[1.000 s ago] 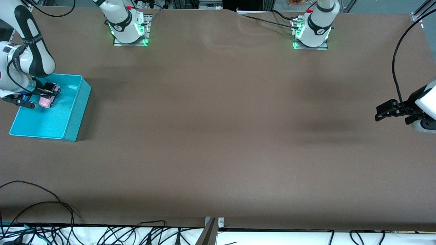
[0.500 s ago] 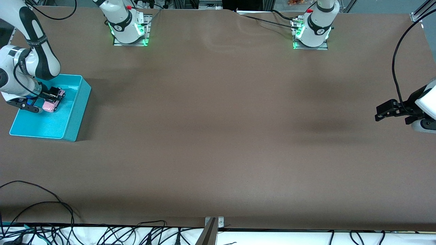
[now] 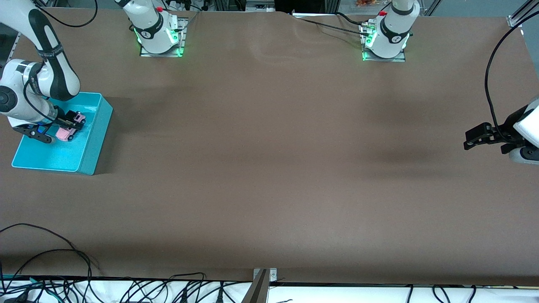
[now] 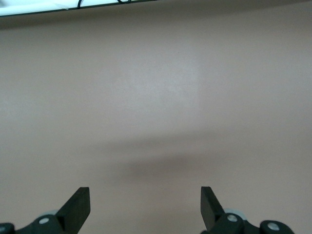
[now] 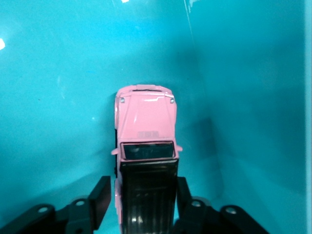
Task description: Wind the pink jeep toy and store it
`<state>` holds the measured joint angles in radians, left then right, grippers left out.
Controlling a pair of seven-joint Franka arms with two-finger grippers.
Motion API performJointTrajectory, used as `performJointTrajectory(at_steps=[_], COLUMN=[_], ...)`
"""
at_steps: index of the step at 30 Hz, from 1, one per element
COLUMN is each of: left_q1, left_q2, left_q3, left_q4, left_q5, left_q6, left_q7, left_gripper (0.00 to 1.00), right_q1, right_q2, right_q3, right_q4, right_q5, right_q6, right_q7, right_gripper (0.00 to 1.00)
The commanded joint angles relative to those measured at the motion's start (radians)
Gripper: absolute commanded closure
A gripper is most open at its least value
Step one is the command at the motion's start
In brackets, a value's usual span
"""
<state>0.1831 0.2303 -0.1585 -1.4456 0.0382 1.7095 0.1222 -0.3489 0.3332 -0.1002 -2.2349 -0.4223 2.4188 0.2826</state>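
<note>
The pink jeep toy (image 3: 66, 132) has a pale pink hood and a black roof. It hangs in my right gripper (image 3: 70, 124) inside the turquoise bin (image 3: 96, 135) at the right arm's end of the table. In the right wrist view the two fingers clasp the jeep's (image 5: 146, 122) black rear half, and its hood points out over the bin's floor (image 5: 58, 73). My right gripper (image 5: 141, 184) is shut on it. My left gripper (image 3: 473, 139) waits open and empty over bare table at the left arm's end; its fingertips (image 4: 80, 204) stand wide apart around my left gripper's middle (image 4: 145, 197).
The brown table mat (image 3: 269, 160) spreads between the two arms. Both arm bases (image 3: 158, 33) stand along the edge farthest from the front camera. Loose cables (image 3: 63, 252) lie at the edge nearest the camera.
My right gripper has carried the jeep a little toward the left arm's end within the bin. The left arm has not moved.
</note>
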Motion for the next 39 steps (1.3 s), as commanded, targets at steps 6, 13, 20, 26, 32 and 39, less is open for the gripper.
performJointTrajectory(at_steps=[6,13,20,26,32,39], left_q1=[0.007,0.007,0.012,0.009,0.004,0.012], left_q2=[-0.023,-0.025,-0.035,-0.037,-0.049,-0.060], left_q3=[0.001,-0.003,-0.001,-0.006,-0.033,-0.033], left_q4=[-0.016,-0.019,-0.021,-0.021,-0.021,-0.021], left_q5=[-0.011,-0.011,-0.020,-0.023,-0.020,-0.021], left_q6=[-0.004,-0.002,-0.002,-0.001,-0.002,-0.004], left_q7=[0.013,0.014,0.013,-0.013,-0.098,-0.101], left_gripper=[0.00,0.00,0.00,0.00,0.00,0.00], right_q1=[-0.005,-0.005,-0.004,-0.001,0.013,0.039], right_q2=[-0.034,-0.049,-0.074,-0.154,-0.212,-0.279], right_q3=[0.040,0.060,0.062,0.094,0.166,0.197], right_q4=[0.012,0.011,-0.003,-0.005,-0.002,-0.003], right_q5=[-0.009,-0.009,-0.010,-0.010,-0.010,-0.009], right_q6=[-0.012,-0.004,0.008,-0.044,-0.067,-0.082], right_q7=[0.015,0.020,0.014,-0.005,0.012,-0.002], right_gripper=[0.00,0.00,0.00,0.00,0.00,0.00])
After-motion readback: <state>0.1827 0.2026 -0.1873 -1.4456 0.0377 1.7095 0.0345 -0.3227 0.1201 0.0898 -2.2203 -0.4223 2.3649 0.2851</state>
